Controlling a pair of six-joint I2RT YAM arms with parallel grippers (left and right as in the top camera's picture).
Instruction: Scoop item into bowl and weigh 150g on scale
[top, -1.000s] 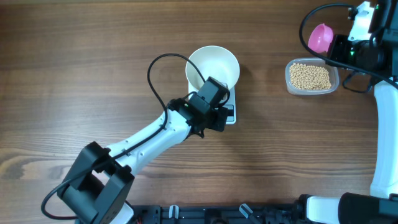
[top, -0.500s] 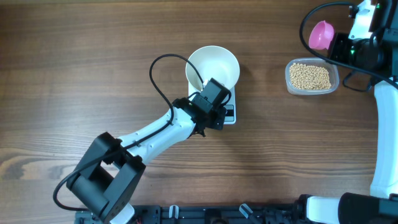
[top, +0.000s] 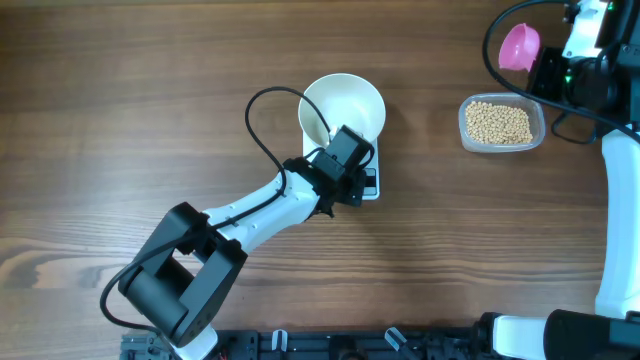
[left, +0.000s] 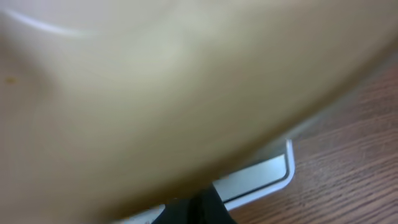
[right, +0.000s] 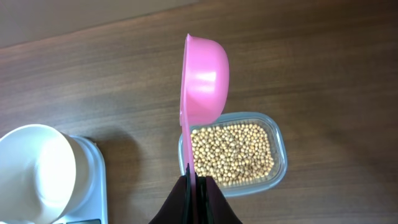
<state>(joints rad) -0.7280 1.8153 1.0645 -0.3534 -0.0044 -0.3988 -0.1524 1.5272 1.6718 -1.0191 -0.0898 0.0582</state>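
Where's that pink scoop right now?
The pink scoop is at the overhead view's top right, gripped by its handle in the right gripper, just past the far edge of the clear tub of beans.

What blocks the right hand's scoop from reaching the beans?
Probably yes: nothing. The right hand holds the pink scoop near the open tub of beans; the left arm is at the scale.

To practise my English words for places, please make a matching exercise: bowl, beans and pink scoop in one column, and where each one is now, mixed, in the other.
1 bowl
2 beans
3 pink scoop

A in the clear tub
B in the shut right gripper
C on the scale

Pairs: 1-C, 2-A, 3-B
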